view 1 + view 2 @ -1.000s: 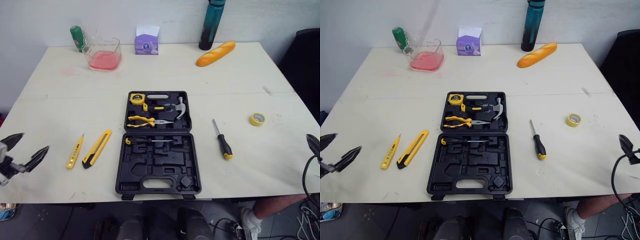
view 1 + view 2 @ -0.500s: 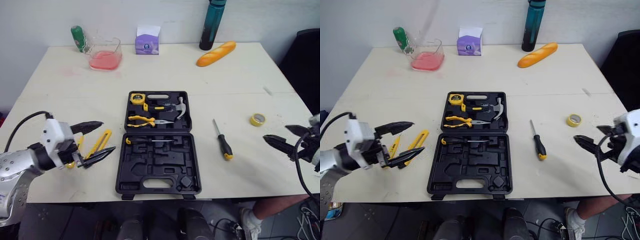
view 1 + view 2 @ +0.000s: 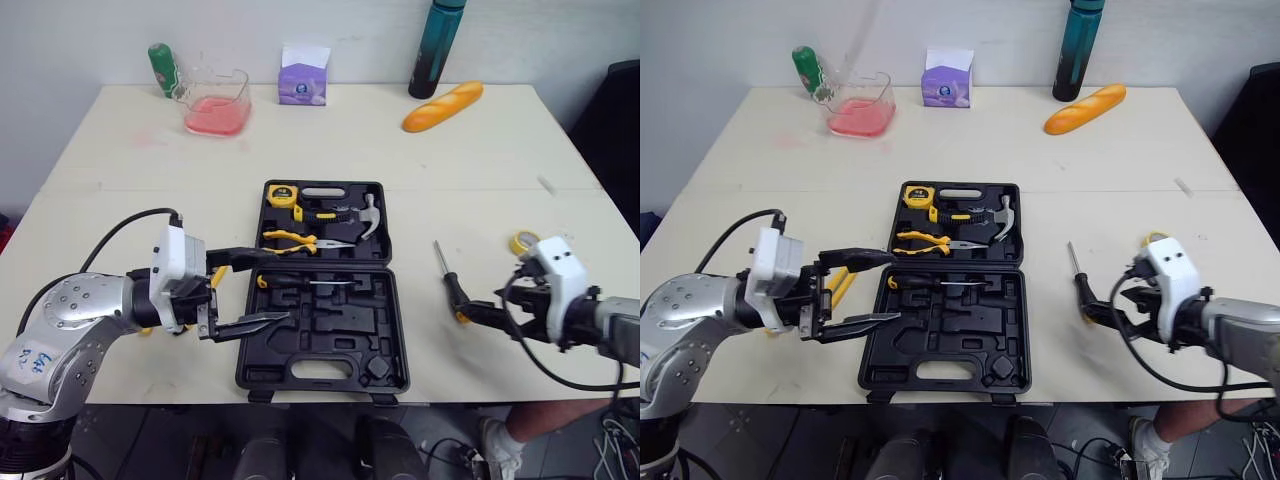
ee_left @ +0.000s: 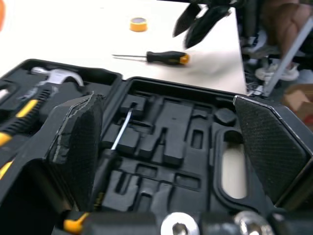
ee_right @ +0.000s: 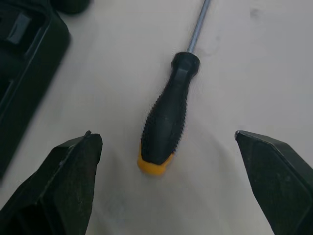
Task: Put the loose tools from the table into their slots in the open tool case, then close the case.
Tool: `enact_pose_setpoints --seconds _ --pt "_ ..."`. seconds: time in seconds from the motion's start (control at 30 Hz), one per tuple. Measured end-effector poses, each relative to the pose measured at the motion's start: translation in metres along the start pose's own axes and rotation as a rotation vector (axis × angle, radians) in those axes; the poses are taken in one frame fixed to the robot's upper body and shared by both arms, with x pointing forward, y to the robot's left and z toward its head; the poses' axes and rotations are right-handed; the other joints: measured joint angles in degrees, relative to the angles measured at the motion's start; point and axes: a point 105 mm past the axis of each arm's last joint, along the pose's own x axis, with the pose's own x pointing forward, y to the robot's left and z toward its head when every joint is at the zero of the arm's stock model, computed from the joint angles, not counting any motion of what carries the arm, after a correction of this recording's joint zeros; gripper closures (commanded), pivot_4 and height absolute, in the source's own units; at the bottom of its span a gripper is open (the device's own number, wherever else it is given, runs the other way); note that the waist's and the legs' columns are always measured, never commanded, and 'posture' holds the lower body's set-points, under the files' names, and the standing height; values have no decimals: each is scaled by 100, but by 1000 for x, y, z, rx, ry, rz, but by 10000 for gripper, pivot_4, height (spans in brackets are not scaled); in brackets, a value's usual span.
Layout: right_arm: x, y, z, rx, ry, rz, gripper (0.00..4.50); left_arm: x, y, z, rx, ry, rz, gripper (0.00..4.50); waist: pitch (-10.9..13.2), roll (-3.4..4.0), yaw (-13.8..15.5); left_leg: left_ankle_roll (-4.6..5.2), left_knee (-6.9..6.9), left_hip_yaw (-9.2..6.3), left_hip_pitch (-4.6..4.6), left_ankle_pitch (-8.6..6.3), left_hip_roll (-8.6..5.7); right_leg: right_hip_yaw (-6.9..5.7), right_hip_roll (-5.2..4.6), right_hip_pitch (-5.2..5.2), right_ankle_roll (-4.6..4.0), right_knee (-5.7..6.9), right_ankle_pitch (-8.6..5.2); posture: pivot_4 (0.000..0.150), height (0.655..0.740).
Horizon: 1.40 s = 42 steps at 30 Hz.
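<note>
Left gripper [image 3: 892,287] hung wide open over the open tool case's [image 3: 320,330] left edge. It masked most of the yellow utility knife [image 3: 840,283] left of the case. Right gripper [image 5: 164,136], fingers spread, straddled the screwdriver [image 3: 450,285] lying right of the case, untouched. Tape roll [image 4: 138,22] sat farther right. Bread loaf [image 3: 443,105] and bottle [image 3: 443,45] stood at the far edge.

1. The left arm [image 3: 80,312] stretches in from the left of the tool case [image 3: 330,332]. The left gripper [image 3: 272,285] has its fingers spread wide over the case's left edge.
2. The right arm [image 3: 618,326] lies low to the right of the tool case. The right gripper [image 5: 164,134] points toward the case, fingers wide apart.
</note>
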Motion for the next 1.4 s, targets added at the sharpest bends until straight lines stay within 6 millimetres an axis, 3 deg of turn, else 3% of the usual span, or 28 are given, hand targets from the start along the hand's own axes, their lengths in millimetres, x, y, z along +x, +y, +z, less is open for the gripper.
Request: enact_pose_setpoints --seconds 0.17,0.27,0.53,0.63,0.8,0.83,1.23,1.4 --pt "10 1 -4 10 6 -31 0 1 0 0 13 4 0 197 0 0 38 -1 11 -4 -15 3 0 -1 1 -10 0 4 0 1500 7400" --pt "14 -2 -5 1 13 -70 0 2 0 0 15 4 -1 197 -1 0 28 2 51 -3 -72 2 0 2 0 -65 1 36 2 1500 7400" --pt "22 0 -8 20 51 -95 0 5 -5 3 33 3 -20 197 -1 -1 12 6 80 -2 -70 4 2 10 -2 -68 -1 51 2 1500 7400" --pt "24 -1 -9 31 52 -114 7885 6 -5 3 30 3 -19 0 -1 0 8 5 79 -3 -69 5 4 11 -1 -71 -4 57 1 1500 7400" --pt "25 -4 -10 31 56 -149 33486 9 -7 10 28 -18 -40 0 -1 0 8 6 79 -2 -73 4 3 9 0 -70 -3 68 2 1500 7400" --pt "25 -4 -10 30 54 -151 35349 10 -8 10 29 -18 -46 0 -1 -1 7 6 79 -2 -74 4 2 8 0 -70 -3 67 2 1500 7400" --pt "30 -11 -6 -22 -22 -223 35338 9 -14 15 -38 -60 -77 0 -2 -3 3 6 79 -1 -72 5 1 10 0 -71 -2 67 2 1500 7400" --pt "28 -8 27 -221 -120 -145 35338 4 -14 15 -29 -55 -72 0 -1 -2 -20 6 79 10 -71 5 0 16 4 -76 -2 62 2 1500 7400"
